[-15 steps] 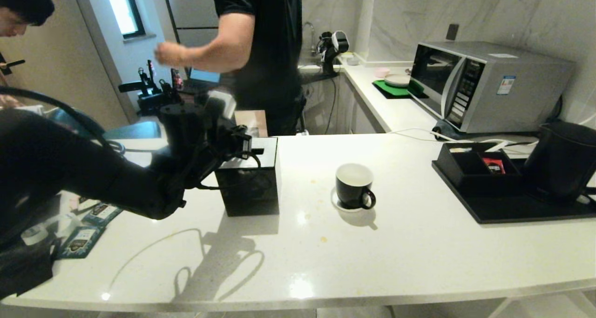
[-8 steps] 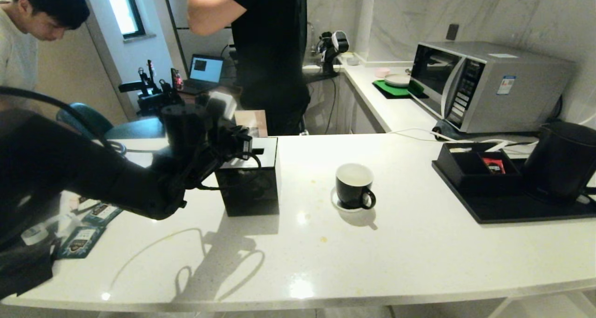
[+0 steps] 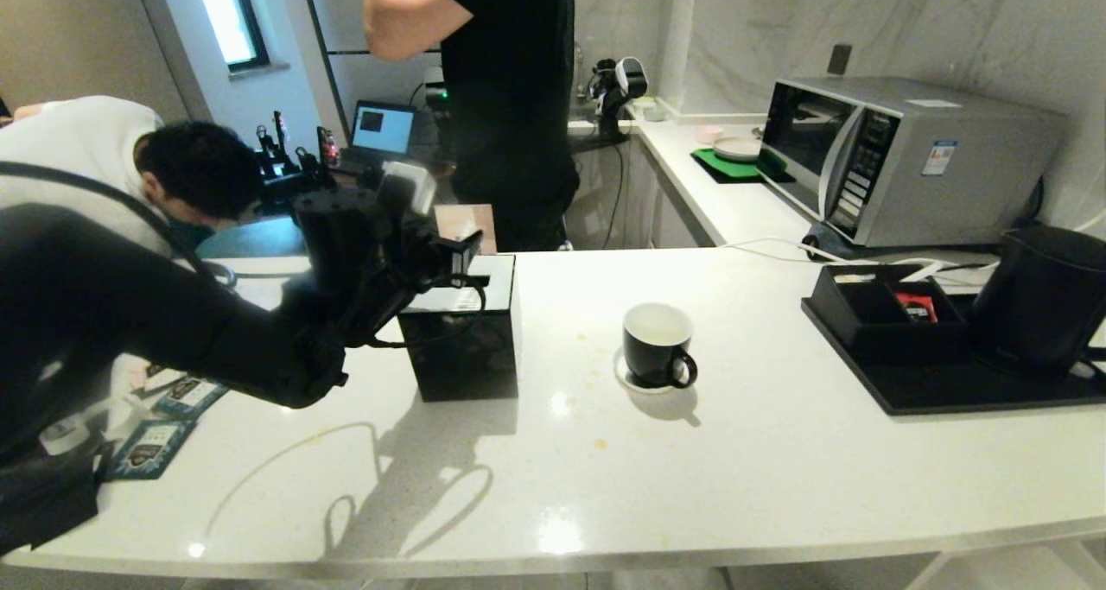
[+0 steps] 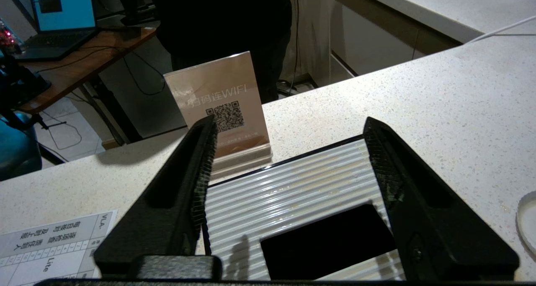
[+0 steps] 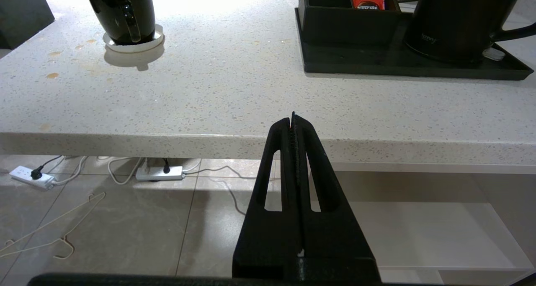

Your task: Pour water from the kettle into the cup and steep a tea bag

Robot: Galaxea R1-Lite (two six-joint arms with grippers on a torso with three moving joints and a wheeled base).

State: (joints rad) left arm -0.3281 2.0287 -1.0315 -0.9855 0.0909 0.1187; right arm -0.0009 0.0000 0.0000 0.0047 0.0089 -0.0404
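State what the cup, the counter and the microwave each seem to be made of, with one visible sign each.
Cup: probably glazed ceramic; glossy black outside, white inside.
Counter: likely polished stone or quartz composite; fine speckles and bright reflections.
Microwave: seemingly brushed or painted metal casing; grey satin sheen, dark glass door.

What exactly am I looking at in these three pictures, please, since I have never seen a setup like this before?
This is a two-armed robot at a white counter. One picture comes from a camera on its head; the other two come from cameras on its wrists, looking past the fingers.

The left end effector hovers open over a black tissue box, holding nothing. Beyond it stands a small WiFi sign. The right end effector is shut and empty, parked above the counter's height.

On the counter sit the cup on its saucer, and a black tray carrying the kettle and a compartment box with a red sachet. Behind are a microwave and two people.
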